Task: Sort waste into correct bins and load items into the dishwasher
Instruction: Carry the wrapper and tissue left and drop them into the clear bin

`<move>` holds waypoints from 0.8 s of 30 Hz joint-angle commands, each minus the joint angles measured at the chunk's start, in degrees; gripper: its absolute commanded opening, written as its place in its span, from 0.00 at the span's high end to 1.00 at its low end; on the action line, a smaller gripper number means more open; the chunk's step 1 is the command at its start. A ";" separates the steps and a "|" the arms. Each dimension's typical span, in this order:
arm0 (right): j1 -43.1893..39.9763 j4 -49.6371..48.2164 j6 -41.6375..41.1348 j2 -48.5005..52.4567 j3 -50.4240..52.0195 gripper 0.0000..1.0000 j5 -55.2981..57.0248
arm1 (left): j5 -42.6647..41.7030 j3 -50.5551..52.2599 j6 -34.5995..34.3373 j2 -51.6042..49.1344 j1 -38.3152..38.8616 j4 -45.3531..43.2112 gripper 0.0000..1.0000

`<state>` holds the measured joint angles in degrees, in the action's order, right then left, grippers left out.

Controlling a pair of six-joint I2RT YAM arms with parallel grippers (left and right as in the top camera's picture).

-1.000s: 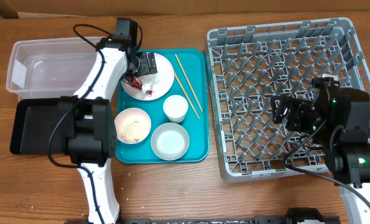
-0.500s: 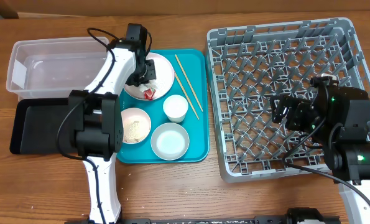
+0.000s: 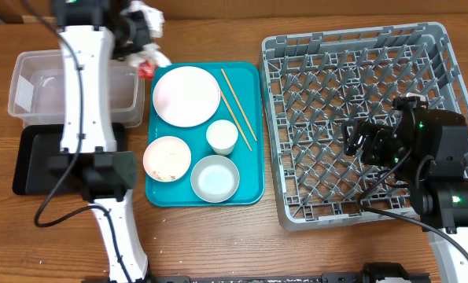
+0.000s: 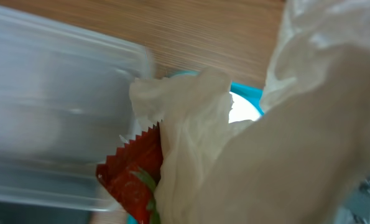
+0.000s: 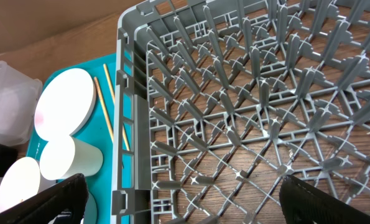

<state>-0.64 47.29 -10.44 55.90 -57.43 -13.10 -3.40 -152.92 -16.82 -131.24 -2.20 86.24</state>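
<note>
Here, a crumpled white tissue [image 4: 247, 143] and a small red crinkled wrapper [image 4: 130, 183] hang together from the left gripper [image 3: 139, 43], lifted off the table [image 3: 218, 236]. The bundle hangs at the end of the clear plastic tub [image 3: 29, 79] nearest the teal tray [image 3: 249, 189]. The left gripper is fully closed. The tissue fills most of the wrist view and hides the fingers, so it seems to pinch both pieces, though only the tissue can be said to be gripped with any confidence. In that blurred close view the wrapper's zigzag edge shows beneath the tissue, with the tub's wall behind it. A shallow black tray [image 3: 33, 161] sits against the tub's near side, partly under the left arm. On the teal tray are a bare white plate [image 3: 186, 96], a pinkish-white bowl [image 3: 167, 149] holding whitish rice grains [image 3: 167, 163], a pale grey-green bowl [image 3: 215, 178], a small white cup [image 3: 222, 136] and two wooden chopsticks [image 3: 237, 106] lying side by side next to the plate. Beside the tray stands the large grey dish rack [image 3: 351, 47], with nothing between its pegs. The right gripper [image 5: 191, 202] hovers over the rack with its fingers spread as wide as they go, holding nothing.
</note>
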 commanded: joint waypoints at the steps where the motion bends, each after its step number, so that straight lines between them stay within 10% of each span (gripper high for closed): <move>1: 0.26 -0.28 0.33 -0.22 -1.70 0.00 -0.11 | 1.36 2.32 -1.97 -0.87 -5.81 -0.90 0.96; 7: 0.26 -0.24 0.26 -0.22 -1.70 0.00 -0.15 | 1.49 10.62 -2.71 -4.17 -12.48 -9.20 0.91; 14: 0.26 -0.24 0.13 -0.22 -1.70 0.00 -0.72 | 1.40 14.69 -1.70 -5.14 -12.79 -9.77 0.19; 24: 0.26 -0.28 0.13 -0.22 -1.70 0.00 -0.72 | -1.14 -4.46 5.38 -4.17 -12.66 4.85 0.15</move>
<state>-0.67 47.24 -10.46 55.90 -57.43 -13.34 -2.50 -150.50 -15.00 -136.88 -15.35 87.59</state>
